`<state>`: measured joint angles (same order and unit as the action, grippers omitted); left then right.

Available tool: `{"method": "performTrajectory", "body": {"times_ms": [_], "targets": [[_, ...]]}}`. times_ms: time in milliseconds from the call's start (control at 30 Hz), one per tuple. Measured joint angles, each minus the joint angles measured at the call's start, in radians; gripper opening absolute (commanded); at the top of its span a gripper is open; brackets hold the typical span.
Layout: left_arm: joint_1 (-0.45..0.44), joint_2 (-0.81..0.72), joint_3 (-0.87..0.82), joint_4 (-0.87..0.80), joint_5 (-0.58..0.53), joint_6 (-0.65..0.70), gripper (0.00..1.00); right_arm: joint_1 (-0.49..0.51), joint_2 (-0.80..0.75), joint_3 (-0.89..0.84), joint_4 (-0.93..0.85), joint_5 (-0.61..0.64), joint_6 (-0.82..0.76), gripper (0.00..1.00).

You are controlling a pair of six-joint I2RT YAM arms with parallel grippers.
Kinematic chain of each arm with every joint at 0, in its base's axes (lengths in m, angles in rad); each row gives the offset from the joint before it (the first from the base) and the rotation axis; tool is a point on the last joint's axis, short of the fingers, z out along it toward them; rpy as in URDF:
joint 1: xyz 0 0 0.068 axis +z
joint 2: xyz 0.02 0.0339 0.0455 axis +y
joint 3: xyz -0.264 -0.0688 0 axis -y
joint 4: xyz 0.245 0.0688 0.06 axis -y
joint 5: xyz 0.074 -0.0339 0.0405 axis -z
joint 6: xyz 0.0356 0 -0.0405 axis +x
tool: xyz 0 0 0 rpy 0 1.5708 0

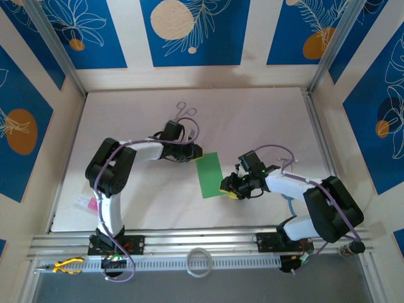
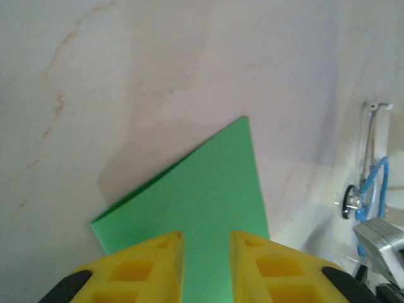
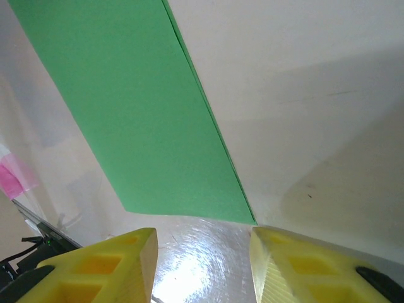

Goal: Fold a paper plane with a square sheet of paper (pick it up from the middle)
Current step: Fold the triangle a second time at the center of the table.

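Since the left pincer (image 2: pixel 206 251) sits narrow over the green paper (image 2: pixel 208 183) and the right pincer (image 3: pixel 202 240) gapes wide beside its lower-right corner, any nudge could skew the fold.

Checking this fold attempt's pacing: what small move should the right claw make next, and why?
Probably ease the right claw forward onto the near corner of the green paper: it stands open just short of that edge, while the left claw sits over the far end.
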<state>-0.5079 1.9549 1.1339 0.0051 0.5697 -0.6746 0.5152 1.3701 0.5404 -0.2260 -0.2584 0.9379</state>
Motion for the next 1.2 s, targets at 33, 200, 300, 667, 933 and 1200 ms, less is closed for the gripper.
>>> {"method": "performTrajectory", "body": {"times_ms": [33, 200, 300, 667, 933, 1200], "targets": [[0.0, -0.006, 0.0, 0.0, 0.004, 0.0, 0.27, 0.0, -0.002, 0.0, 0.0, 0.0, 0.0, 0.41], [-0.004, -0.007, 0.002, 0.002, 0.031, -0.012, 0.27, 0.0, -0.002, 0.0, 0.002, -0.002, 0.0, 0.41], [-0.008, 0.009, 0.002, 0.011, 0.043, -0.026, 0.27, 0.0, -0.001, 0.0, 0.005, -0.008, 0.0, 0.42], [-0.007, 0.053, -0.014, 0.016, 0.014, -0.048, 0.24, 0.008, 0.003, 0.0, 0.001, -0.008, 0.007, 0.46], [-0.007, 0.049, -0.028, 0.041, 0.014, -0.058, 0.23, 0.008, 0.026, 0.0, 0.018, -0.008, 0.06, 0.47], [-0.006, 0.049, -0.028, 0.043, 0.015, -0.061, 0.23, 0.008, 0.029, 0.0, 0.035, -0.007, 0.127, 0.47]]}}
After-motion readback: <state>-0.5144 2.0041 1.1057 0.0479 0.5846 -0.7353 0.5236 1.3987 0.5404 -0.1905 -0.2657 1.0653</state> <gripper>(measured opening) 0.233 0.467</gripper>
